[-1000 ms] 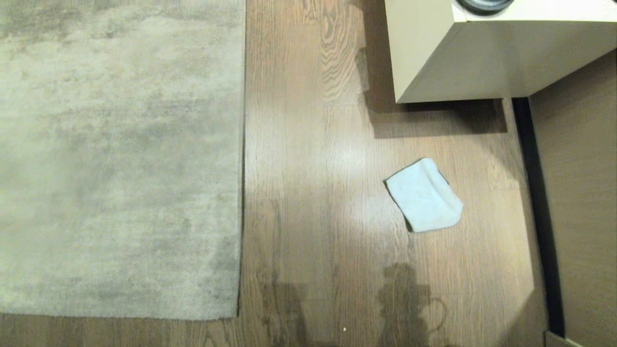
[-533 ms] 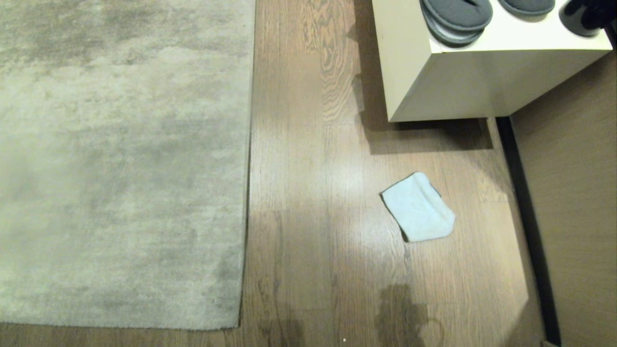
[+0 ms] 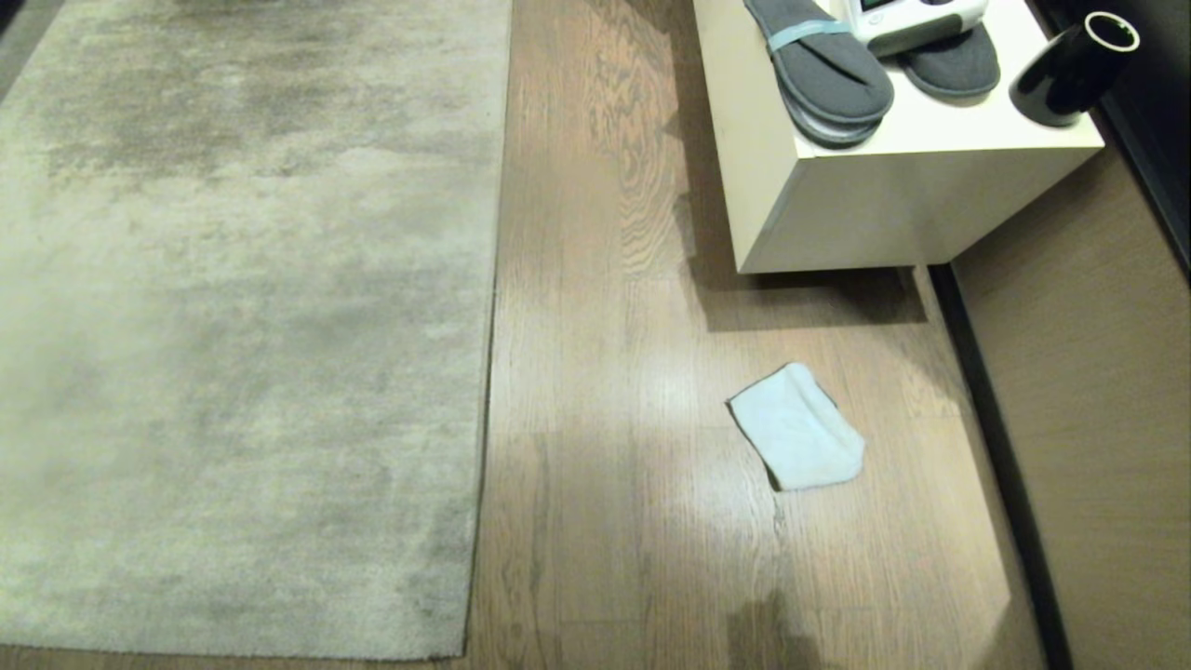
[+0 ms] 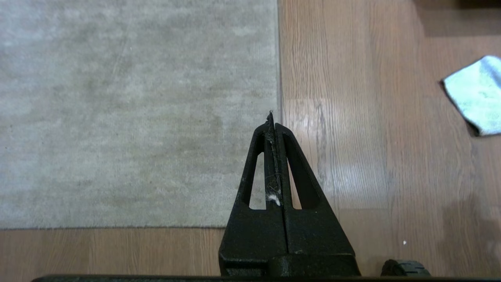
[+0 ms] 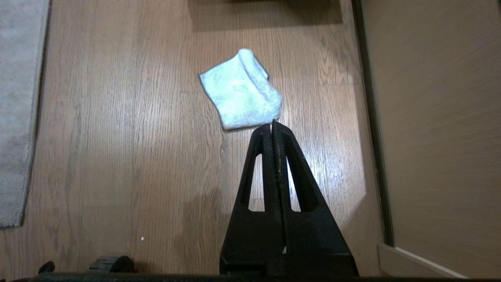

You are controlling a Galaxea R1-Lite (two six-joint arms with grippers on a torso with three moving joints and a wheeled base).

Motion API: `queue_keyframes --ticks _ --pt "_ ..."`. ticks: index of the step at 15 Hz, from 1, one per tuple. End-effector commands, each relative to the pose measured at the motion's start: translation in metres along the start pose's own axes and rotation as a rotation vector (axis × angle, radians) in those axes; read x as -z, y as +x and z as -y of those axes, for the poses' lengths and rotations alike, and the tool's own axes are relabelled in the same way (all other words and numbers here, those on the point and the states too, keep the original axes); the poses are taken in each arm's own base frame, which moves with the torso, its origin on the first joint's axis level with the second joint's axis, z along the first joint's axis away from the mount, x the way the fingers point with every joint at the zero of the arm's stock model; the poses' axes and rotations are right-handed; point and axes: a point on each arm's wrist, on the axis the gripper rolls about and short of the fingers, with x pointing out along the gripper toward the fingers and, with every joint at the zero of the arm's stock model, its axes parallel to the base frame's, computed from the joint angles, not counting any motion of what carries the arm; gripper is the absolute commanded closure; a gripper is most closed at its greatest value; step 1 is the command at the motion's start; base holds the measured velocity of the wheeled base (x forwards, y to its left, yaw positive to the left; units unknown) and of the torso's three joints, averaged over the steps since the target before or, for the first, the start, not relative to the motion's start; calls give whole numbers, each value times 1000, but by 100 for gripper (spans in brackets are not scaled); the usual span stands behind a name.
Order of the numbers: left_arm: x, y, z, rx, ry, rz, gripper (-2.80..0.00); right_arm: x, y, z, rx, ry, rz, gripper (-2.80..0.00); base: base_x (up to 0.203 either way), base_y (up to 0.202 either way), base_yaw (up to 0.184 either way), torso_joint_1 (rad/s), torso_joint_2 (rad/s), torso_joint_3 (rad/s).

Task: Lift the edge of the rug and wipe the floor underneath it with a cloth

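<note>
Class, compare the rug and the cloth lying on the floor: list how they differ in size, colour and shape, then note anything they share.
Size: the rug covers a large share of the floor; the cloth is a small patch by comparison.
Colour: the rug is mottled beige-grey; the cloth is pale mint-blue.
Shape: the rug lies fully spread with a straight edge; the cloth is folded over, set askew.
Shared: both are soft textiles resting flat on the wood floor, untouched by either gripper.

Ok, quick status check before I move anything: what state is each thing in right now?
rug edge: flat on the floor, not lifted.
cloth: lying loosely folded on the floor, apart from the rug, not held.
left gripper: shut, empty, above the rug edge.
right gripper: shut, empty, above the floor by the cloth.
slippers: stacked on the cream cabinet.
</note>
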Motion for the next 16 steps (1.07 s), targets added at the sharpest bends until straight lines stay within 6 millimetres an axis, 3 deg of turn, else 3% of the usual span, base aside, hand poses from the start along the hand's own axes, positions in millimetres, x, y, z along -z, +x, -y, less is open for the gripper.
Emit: queue_keyframes --ticks 1,16 --pt "0 0 0 0 0 0 0 0 0 0 0 0 0 0 0 0 0 -4 -1 205" --pt "0 0 0 0 0 0 0 0 0 0 0 0 0 0 0 0 0 2 2 201"
